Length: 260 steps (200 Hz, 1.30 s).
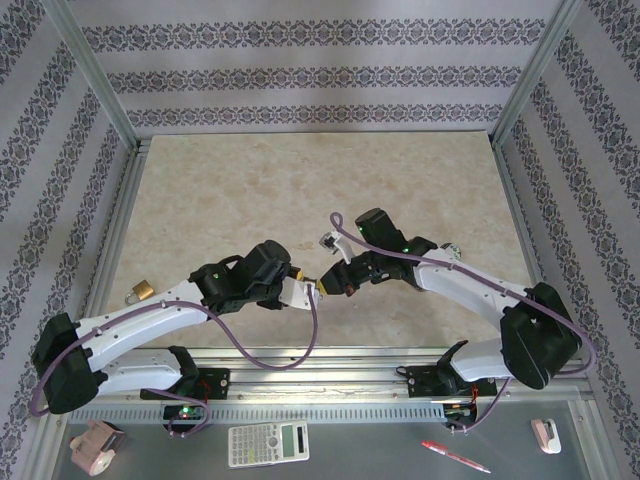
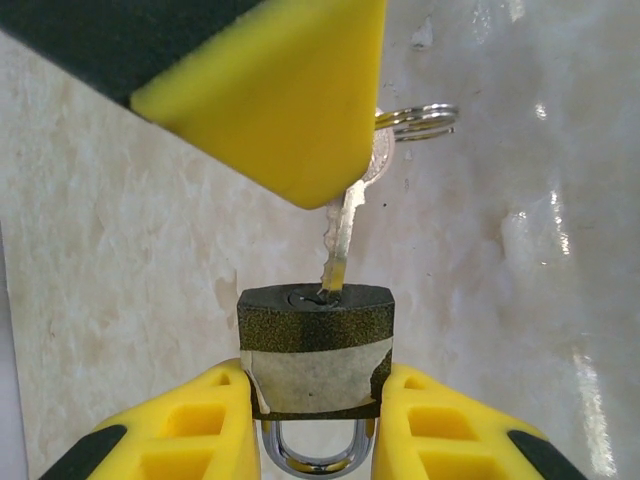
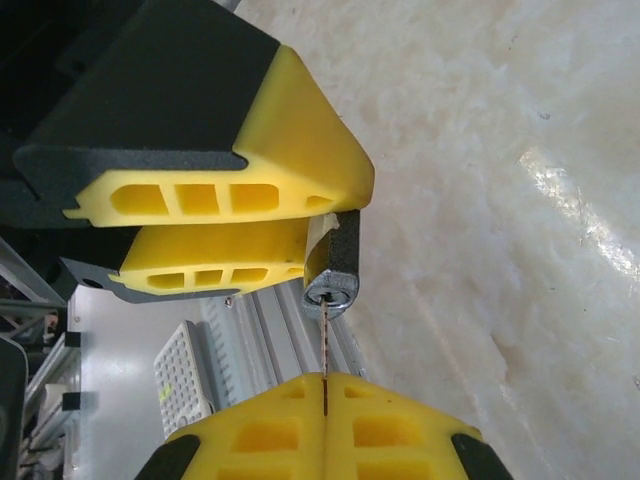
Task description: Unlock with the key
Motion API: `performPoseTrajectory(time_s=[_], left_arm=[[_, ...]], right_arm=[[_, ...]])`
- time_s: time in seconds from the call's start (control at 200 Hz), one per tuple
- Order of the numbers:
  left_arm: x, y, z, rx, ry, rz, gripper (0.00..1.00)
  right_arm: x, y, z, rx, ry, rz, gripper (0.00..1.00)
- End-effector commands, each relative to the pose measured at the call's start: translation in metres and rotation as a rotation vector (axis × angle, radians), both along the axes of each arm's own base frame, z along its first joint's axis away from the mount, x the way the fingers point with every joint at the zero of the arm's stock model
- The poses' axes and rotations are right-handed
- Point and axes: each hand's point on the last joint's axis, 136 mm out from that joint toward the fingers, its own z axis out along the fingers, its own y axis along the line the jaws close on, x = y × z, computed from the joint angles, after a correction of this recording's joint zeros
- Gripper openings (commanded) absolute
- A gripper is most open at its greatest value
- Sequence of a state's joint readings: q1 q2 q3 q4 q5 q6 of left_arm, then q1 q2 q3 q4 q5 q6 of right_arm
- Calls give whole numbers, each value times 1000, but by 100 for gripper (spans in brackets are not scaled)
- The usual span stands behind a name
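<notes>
While the two arms meet just toward six o'clock from the middle of the surface (image 1: 300, 180), a second, brass padlock (image 1: 140, 291) lies alone at nine o'clock, well apart from both claws and close to the left arm's forearm. On the metal ledge (image 1: 380, 440) past the six o'clock edge sit a calculator (image 1: 268, 443), a red pen (image 1: 455, 457) at five o'clock and a pink tape dispenser (image 1: 97, 445) at seven o'clock. Patterned walls close in the surface on three sides.

The left claw (image 2: 320, 395) is pinching the black padlock (image 2: 316, 345) by its narrow sides, keyway facing twelve o'clock in the left wrist view, its shackle (image 2: 312, 455) between the yellow fingers. The right claw (image 3: 325, 385) is pressed together on the key (image 2: 345, 230), gripping the head. The key's tip sits at the keyway, most of the blade still outside. A key ring (image 2: 420, 120) sticks out at two o'clock beside the right claw's finger.
</notes>
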<state>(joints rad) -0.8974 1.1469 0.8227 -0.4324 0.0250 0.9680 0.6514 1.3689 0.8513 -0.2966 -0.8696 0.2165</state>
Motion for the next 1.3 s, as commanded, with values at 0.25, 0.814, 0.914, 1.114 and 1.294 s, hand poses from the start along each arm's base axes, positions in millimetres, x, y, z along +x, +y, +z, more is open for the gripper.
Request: performPoseTrajectory(time_s=[0.25, 0.814, 0.914, 1.114, 1.294], left_arm=[[-4, -54, 54, -236, -224, -174, 0], [-14, -67, 76, -346, -93, -126, 0], [-9, -66, 78, -359, -115, -101, 0], [3, -57, 65, -321, -113, -29, 0], [14, -41, 46, -299, -85, 60, 0]], right_arm=[[26, 23, 32, 115, 16, -33, 0], [28, 23, 26, 104, -44, -42, 0], [25, 21, 24, 99, -45, -46, 0], [25, 12, 20, 78, -46, -72, 0], [31, -2, 18, 57, -52, -122, 0]])
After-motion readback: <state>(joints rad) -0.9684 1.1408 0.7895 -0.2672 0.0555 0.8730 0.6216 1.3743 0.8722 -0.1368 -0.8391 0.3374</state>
